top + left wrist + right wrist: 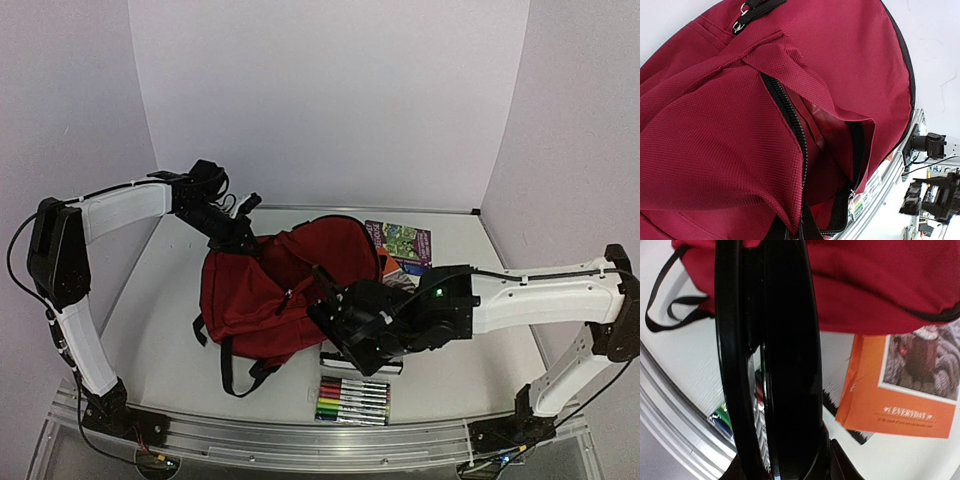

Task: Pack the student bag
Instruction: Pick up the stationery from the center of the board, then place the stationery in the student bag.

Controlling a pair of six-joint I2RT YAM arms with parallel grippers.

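Note:
The student bag (275,285), dark red with black straps, lies in the middle of the table. Its main zipper is open in the left wrist view (790,120), showing the lining inside. My left gripper (238,238) is shut on the fabric at the bag's top edge (799,226). My right gripper (345,315) is shut on a flat glossy black object (785,340), seen edge-on. It holds the object upright at the bag's right side, well above the table. The bag's lower edge (880,285) lies just beyond the object.
A pack of coloured markers (352,400) lies at the front. An orange book (875,390) and a green-covered book (405,243) lie right of the bag. A black-and-white striped item (362,364) lies under my right gripper. A bag strap (228,375) trails toward the front.

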